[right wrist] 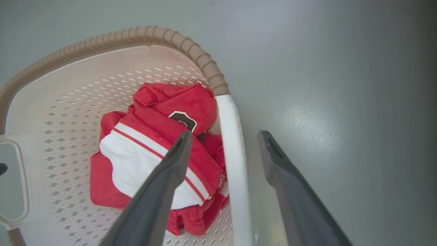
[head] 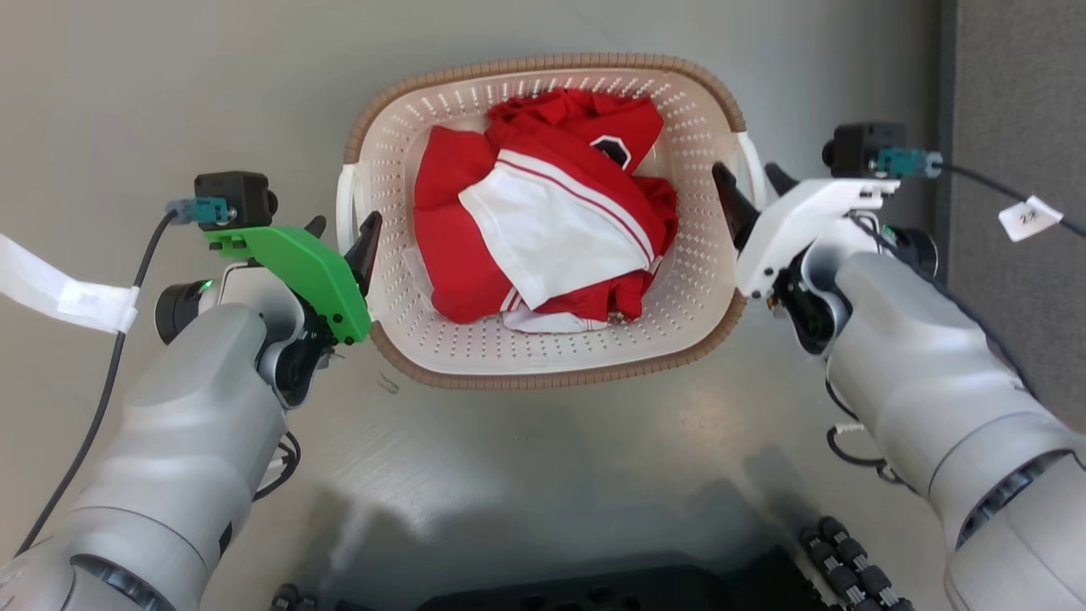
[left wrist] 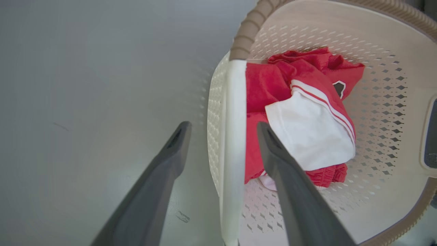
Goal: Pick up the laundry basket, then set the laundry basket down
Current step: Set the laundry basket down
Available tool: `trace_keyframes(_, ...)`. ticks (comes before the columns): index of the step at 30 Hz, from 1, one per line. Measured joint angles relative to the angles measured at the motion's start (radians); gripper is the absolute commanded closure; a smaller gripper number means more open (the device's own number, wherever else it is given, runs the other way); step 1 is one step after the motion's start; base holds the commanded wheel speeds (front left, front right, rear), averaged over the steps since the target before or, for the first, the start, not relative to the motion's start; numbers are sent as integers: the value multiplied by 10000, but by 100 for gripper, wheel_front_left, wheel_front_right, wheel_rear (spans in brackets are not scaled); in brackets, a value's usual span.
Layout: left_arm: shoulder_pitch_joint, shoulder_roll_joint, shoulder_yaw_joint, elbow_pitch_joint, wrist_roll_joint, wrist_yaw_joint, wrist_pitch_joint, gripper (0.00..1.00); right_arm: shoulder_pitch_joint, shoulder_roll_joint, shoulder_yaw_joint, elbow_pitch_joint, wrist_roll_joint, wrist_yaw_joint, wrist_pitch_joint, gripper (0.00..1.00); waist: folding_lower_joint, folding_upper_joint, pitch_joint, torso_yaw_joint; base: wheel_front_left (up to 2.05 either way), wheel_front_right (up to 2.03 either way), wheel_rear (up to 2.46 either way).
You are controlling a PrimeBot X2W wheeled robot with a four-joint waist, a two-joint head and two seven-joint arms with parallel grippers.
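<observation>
Pale forearms [head: 195, 407] flank the laundry basket [head: 543, 355] of red-and-white clothes [head: 475, 263] on the grey floor [head: 127, 85]; next, the left gripper [left wrist: 223, 125] is spread astride its white handle [left wrist: 235, 102]; lastly, the right gripper [right wrist: 224, 134], equally apart, straddles the opposite handle [right wrist: 234, 164].

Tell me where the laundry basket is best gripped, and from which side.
Grip the laundry basket by its left handle and right handle, one tool each, from the outer sides. They are thin bars at opposite ends, likely giving a level lift; the open left tool and right tool straddle them.
</observation>
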Motion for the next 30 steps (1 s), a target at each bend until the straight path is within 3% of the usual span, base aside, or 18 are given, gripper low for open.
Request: trace_keyframes(30,2072,65,-667,65,-151,0,-1325,0,2110,15,382,171,127,211,-203,0,-1,0,-3695,-143,0,0,0)
